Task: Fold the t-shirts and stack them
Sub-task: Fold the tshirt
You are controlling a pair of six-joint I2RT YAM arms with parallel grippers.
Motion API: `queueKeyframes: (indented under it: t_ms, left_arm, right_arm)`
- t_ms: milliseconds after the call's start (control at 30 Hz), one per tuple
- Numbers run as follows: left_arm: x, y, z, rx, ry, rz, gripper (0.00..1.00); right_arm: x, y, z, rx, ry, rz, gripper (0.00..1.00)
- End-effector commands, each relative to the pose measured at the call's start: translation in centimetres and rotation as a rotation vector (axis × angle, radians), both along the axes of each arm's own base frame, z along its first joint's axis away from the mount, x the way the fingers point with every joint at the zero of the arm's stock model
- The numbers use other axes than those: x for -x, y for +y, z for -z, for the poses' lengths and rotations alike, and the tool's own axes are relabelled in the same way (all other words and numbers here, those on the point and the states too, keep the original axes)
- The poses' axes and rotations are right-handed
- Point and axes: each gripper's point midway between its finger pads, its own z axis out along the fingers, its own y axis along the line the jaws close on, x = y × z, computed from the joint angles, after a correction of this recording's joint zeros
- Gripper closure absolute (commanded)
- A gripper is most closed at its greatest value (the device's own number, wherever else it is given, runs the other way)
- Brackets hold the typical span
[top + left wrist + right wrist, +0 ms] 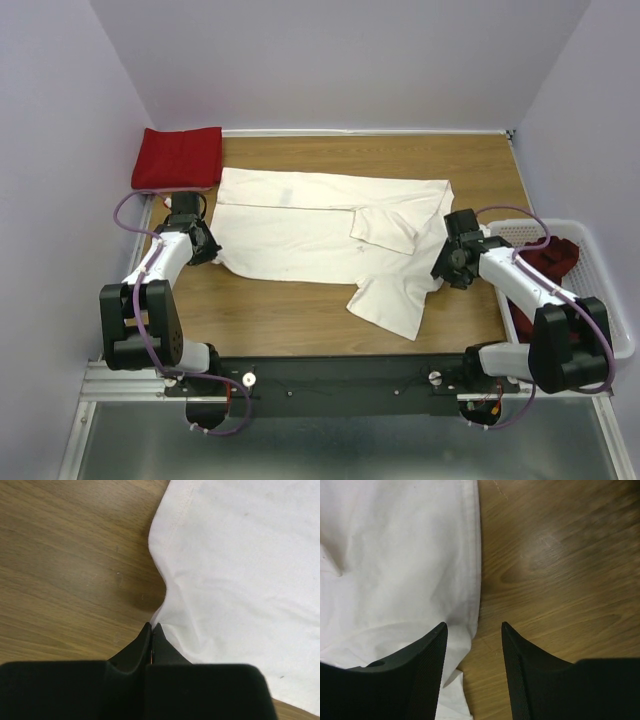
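Roughly a third done, it seems: the bright red t-shirt (178,157) lies folded far left, the dark red t-shirt (548,255) waits in the basket (515,233) at right, and the cream-white t-shirt (300,230) lies partly folded on the counter (280,320), left tool (151,627) clamped on its left edge, right tool (473,625) apart astride its right edge.

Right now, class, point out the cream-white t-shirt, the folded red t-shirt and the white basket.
cream-white t-shirt (300,230): top view, middle of its body.
folded red t-shirt (178,157): top view, centre of the fold.
white basket (512,232): top view, bare lattice at its far end.
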Motion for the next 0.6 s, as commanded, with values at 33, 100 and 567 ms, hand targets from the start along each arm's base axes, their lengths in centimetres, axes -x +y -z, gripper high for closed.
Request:
queueKeyframes:
  t_ms: [33,100,567]
  left_arm:
    - [-0.6,-0.2,-0.7,0.017,-0.048,0.028,1.00]
    - [-0.6,-0.3,-0.8,0.018,-0.050,0.028,1.00]
    - [-0.6,-0.1,-1.2,0.016,-0.062,0.022,1.00]
  right_arm:
    - [0.6,0.2,0.8,-0.054,-0.001,0.070,0.46]
    - [1.0,0.1,1.4,-0.060,0.000,0.084,0.47]
    - [-1.1,0.7,-1.4,-0.147,-0.145,0.103,0.50]
